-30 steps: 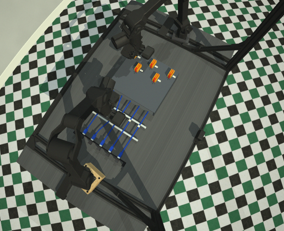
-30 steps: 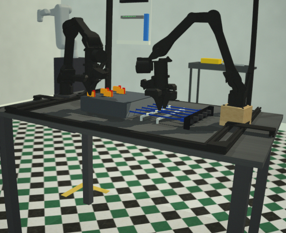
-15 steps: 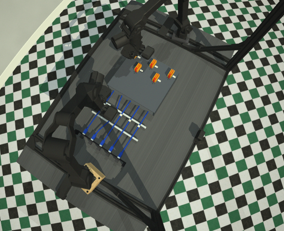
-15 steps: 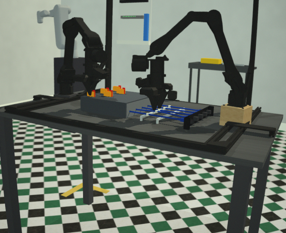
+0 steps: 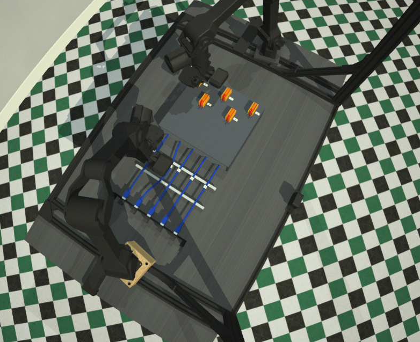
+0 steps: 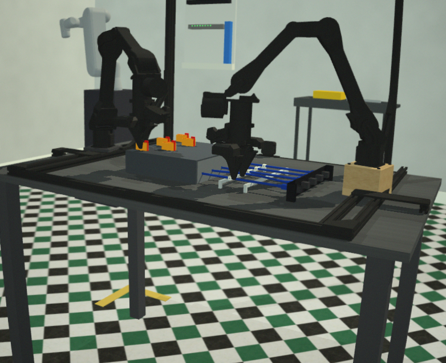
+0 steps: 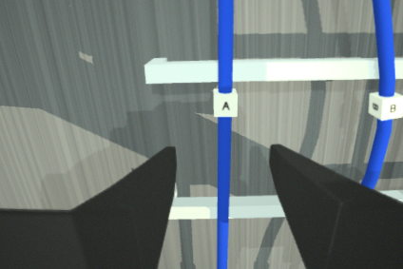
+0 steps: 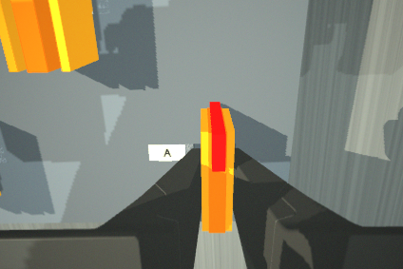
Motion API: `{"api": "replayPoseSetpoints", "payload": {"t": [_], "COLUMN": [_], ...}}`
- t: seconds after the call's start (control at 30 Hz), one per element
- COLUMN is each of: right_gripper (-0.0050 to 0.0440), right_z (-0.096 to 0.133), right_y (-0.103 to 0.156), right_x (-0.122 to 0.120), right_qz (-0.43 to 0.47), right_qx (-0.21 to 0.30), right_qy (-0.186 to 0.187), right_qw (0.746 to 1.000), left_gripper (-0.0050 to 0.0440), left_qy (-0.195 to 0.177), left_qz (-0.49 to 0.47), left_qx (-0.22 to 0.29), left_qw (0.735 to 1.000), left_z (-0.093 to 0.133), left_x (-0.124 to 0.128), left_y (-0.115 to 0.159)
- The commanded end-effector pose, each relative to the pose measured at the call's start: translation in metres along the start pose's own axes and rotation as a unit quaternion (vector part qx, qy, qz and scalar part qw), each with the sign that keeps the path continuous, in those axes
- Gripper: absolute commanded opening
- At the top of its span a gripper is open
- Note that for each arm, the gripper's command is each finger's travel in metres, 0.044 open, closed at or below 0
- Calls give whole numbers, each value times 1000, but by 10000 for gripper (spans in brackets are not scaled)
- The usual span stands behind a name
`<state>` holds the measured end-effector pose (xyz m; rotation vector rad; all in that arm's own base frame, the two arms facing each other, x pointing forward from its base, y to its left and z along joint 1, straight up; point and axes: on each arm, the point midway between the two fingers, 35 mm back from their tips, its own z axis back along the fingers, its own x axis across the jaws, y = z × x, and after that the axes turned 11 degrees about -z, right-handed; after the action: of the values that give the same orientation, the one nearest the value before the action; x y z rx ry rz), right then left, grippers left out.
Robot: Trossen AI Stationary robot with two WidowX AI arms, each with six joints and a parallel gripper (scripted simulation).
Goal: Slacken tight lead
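My left gripper (image 7: 222,154) (image 6: 238,176) is open. Its fingers stand on both sides of lead A (image 7: 225,17), seen from above; I cannot tell their height against it. Lead A looks straight, and its white tag (image 7: 225,105) reads A. Lead B (image 7: 379,8) (image 5: 146,191) beside it bends sideways. The other leads run straight in the top view. My right gripper (image 8: 215,158) (image 6: 140,147) is shut on the orange and red handle A (image 8: 217,202), beside a white plate (image 8: 167,153) marked A. The handle seems to be at the grey box (image 5: 198,125) (image 6: 162,165); any lift is too small to tell.
Several other orange handles stand on the box, one of them (image 8: 71,17) up and left of handle A in the right wrist view. Two white rails (image 7: 304,69) (image 7: 257,207) cross under the leads. The blue plugs sit in a black socket strip (image 6: 291,191).
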<state>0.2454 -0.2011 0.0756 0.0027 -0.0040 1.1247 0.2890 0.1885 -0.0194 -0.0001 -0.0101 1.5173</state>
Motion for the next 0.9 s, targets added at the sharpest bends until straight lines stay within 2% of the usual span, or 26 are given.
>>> {"api": "replayPoseSetpoints", "payload": {"t": [0.0, 0.4, 0.43, 0.87], "right_gripper": [-50, -50, -50, -50], "right_z": [6, 6, 6, 6], "right_y": [-2, -2, -2, -2], "right_x": [-1, -1, -1, -1], "right_qz": [0, 0, 0, 0], "right_qx": [-10, -10, -10, -10], "right_qy": [2, 2, 3, 3], "right_qw": [1000, 1000, 1000, 1000], "left_gripper": [209, 209, -50, -50], "left_qy": [3, 3, 0, 0], "left_qz": [0, 0, 0, 0], "left_qx": [3, 3, 0, 0], "left_qw": [1000, 1000, 1000, 1000], "left_z": [-24, -24, -20, -20], "left_x": [0, 0, 0, 0], "left_y": [1, 1, 0, 0]}}
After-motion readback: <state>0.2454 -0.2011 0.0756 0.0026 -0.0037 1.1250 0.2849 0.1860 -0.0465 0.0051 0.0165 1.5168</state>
